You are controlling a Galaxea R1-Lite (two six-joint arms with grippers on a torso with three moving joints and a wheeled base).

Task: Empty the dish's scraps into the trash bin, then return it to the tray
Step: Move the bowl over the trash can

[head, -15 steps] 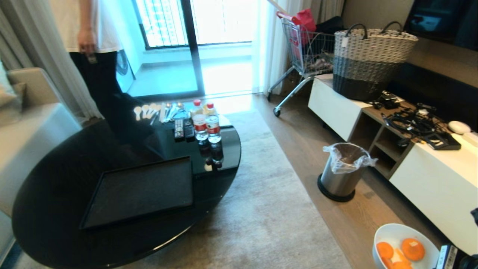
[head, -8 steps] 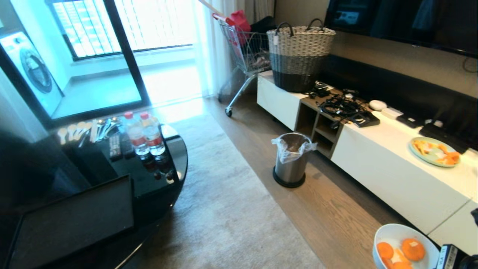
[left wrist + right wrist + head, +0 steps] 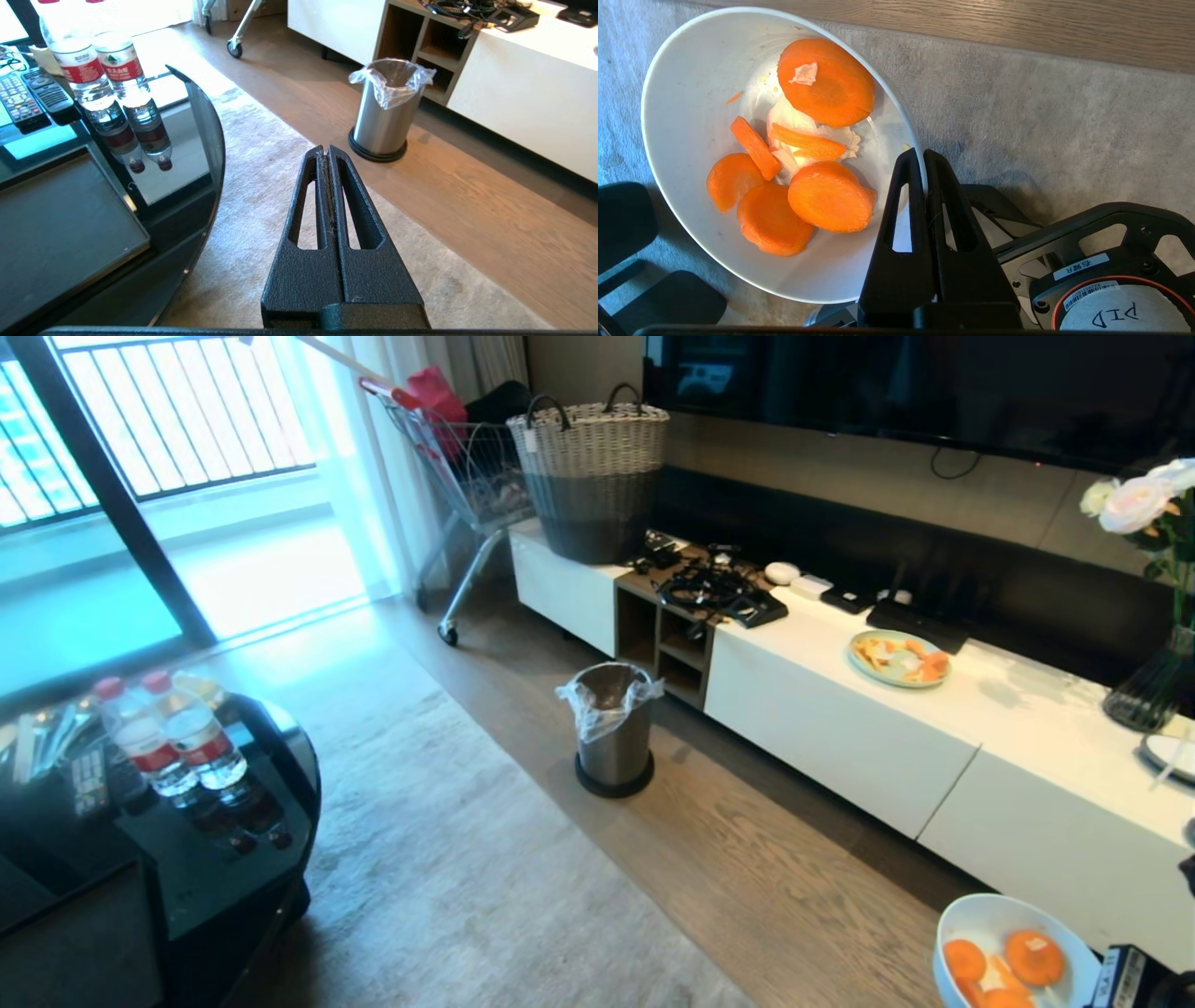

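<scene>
Held at near right over the rug's edge: white dish (image 3: 691, 93) with orange scraps (image 3: 803, 154), rim pinched in the closed right gripper (image 3: 923, 161). Stood well off, far and left of it on the wood floor beside the white cabinet (image 3: 840, 728): lined trash bin (image 3: 613, 728). Lay at near left on the dark glass table (image 3: 205, 140): black tray (image 3: 60, 219). Hung empty over the rug (image 3: 261, 154), fingers pressed together: left gripper (image 3: 325, 151).
</scene>
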